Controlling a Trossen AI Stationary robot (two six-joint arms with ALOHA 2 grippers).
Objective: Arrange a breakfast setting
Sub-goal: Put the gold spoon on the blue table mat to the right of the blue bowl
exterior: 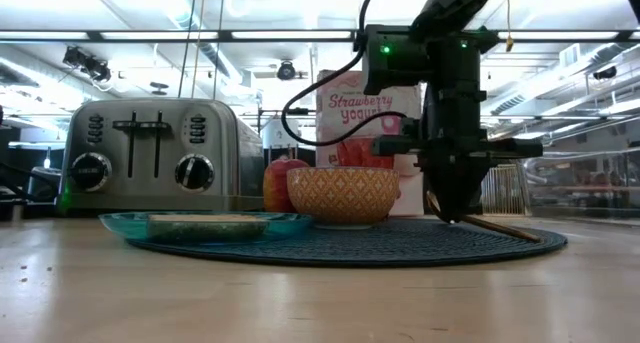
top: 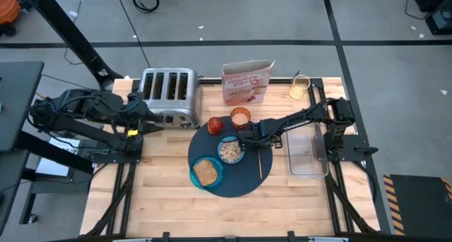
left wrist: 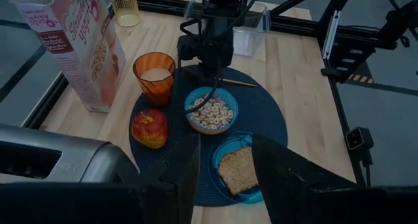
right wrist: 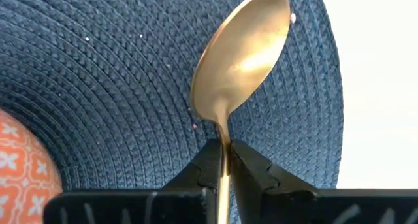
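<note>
- Two arms are at the table, and only the right gripper point(top: 247, 138) is at work, low over the dark blue mat point(top: 248, 178), on the side of the bowl away from the toaster point(top: 168, 95).
- Its jaws are pinched narrow on the thin neck of the gold spoon point(right wrist: 240, 61); in the right wrist view the spoon bowl lies just over the mat weave.
- The left gripper point(left wrist: 225, 165) is parked beside the toaster, well away from the mat, with its fingers partly open and nothing held.
- The spoon seems to be in the middle of being laid down; in the low view its handle point(exterior: 500, 229) slopes down to the mat, so one end looks to be resting there.
- To do this well, the spoon should be lowered until it lies flat on the mat before the jaws are opened, so it does not drop or roll.
- It should be kept apart from the cereal bowl point(top: 230, 151), just beside it on the mat, and inside the mat's rim.
- The jaws should be opened slowly, then the gripper lifted straight up, so the spoon is not dragged along.
- The amber cup point(top: 240, 118) stands close by the gripper and could be knocked if the arm is swung sideways.
- The teal plate point(top: 194, 177) with the toast slice point(top: 205, 172) and the red apple point(top: 214, 124) sit on the mat on the toaster side of the bowl.
</note>
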